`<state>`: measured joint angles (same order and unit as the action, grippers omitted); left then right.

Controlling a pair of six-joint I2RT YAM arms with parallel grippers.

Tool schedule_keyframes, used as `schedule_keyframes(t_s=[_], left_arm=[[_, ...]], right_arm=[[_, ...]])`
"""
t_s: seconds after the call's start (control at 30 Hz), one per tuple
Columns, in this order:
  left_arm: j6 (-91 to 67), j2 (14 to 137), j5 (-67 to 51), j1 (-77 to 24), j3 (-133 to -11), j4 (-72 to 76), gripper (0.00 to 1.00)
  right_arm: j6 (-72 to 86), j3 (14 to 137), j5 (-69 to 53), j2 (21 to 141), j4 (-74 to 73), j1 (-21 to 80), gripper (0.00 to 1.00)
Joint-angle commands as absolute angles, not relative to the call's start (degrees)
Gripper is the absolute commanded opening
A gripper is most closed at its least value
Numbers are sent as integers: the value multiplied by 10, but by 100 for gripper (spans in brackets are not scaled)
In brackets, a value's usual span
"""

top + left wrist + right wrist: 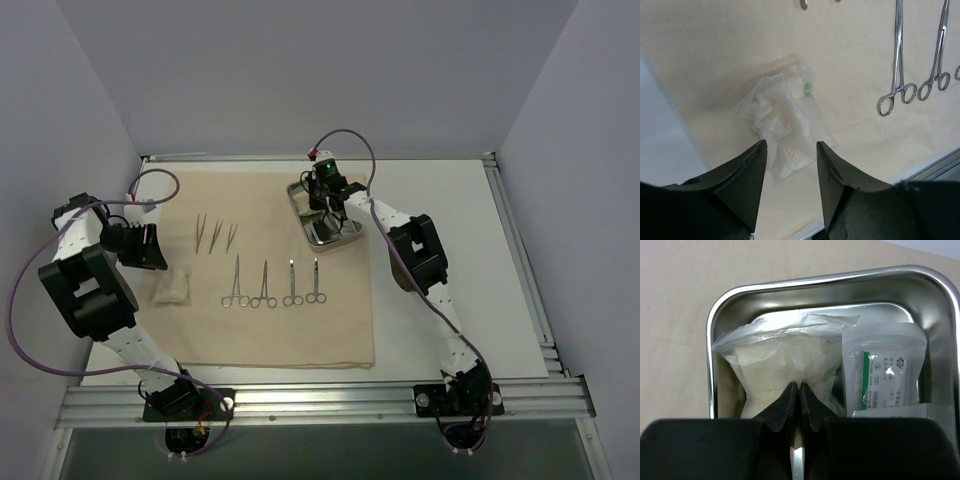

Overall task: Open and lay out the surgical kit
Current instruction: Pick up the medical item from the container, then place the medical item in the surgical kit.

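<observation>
At the right end effector (799, 387), pinched fully shut on the film of a clear gauze bag (780, 360), low on its near side. Lying inside the steel tray (710, 365), filling one side, with a labelled packet (885, 370) just beside it in the other. Tray set near the far right corner of the cloth wrap (270, 335), toward the far middle of the worktop (450, 260). At the left end effector (790, 145), jaws partly apart, gripping nothing, poised above a crumpled packet (785, 115) near the cloth's left edge. Further in on the cloth, lying apart: three tweezers (215, 233) in a row and, nearer the front edge, four ring-handled instruments (275, 285) side by side.
</observation>
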<state>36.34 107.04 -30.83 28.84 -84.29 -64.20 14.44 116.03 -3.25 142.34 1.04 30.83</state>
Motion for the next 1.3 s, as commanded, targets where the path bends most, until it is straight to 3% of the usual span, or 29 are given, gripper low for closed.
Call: schedule_keyframes(t_s=[0.0, 0.33, 0.47, 0.63, 0.77, 0.97, 1.27], left_arm=[[365, 1032, -322, 279, -876, -661, 53], [355, 1000, -335, 252, -895, -674, 54], [331, 979, -355, 218, -910, -668, 64], [270, 956, -399, 167, -934, -620, 70], [144, 952, -466, 139, -941, -535, 82], [70, 965, -461, 73, -940, -453, 84], [14, 972, -420, 57, -913, -345, 80]], right_arm=[[143, 1137, -14, 1327, 35, 316, 0], [179, 979, 56, 1173, 208, 337, 0], [178, 943, 103, 1152, 258, 372, 0], [207, 900, 112, 1140, 322, 410, 0], [216, 882, 151, 1139, 359, 462, 0], [232, 911, 131, 1163, 353, 500, 0], [246, 922, 91, 1172, 355, 521, 0]])
